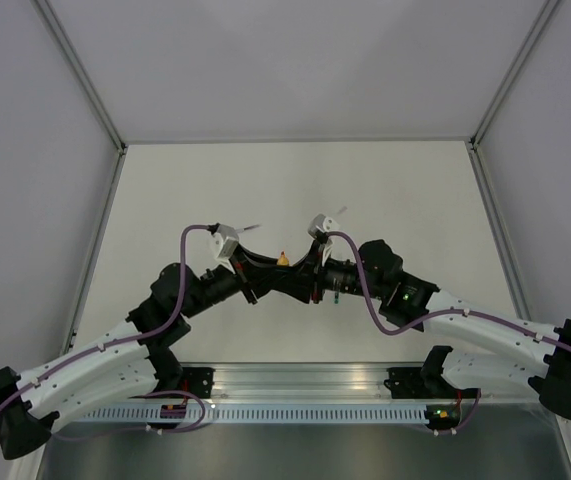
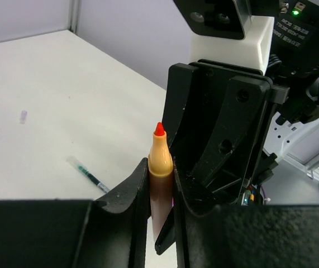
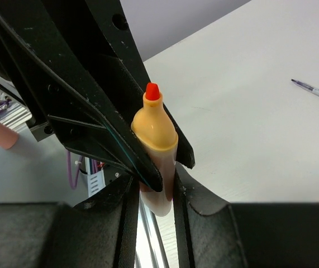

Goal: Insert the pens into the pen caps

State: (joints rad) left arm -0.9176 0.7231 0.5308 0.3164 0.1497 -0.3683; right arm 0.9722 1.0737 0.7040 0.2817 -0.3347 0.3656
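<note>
The pink-orange marker [image 2: 160, 159] stands upright with its red tip on top, held above the table between both arms. My left gripper [image 2: 160, 187] is shut on its pink barrel. My right gripper [image 3: 156, 192] is shut on the same marker [image 3: 155, 131], its fingers [image 2: 215, 128] crossing mine at close range. From above, the marker [image 1: 283, 260] shows as a yellow spot where the left gripper [image 1: 268, 274] and right gripper [image 1: 297, 270] meet. A dark and green pen [image 2: 89, 174] and a tiny grey pen cap [image 2: 23, 116] lie on the table. The thin silver-grey pen [image 3: 315, 91] lies apart on the table.
The white table [image 1: 385, 190] has grey walls at the back and sides. A metal rail [image 1: 305, 385] with the arm bases runs along the near edge. Purple cables [image 1: 365, 300] loop off both wrists.
</note>
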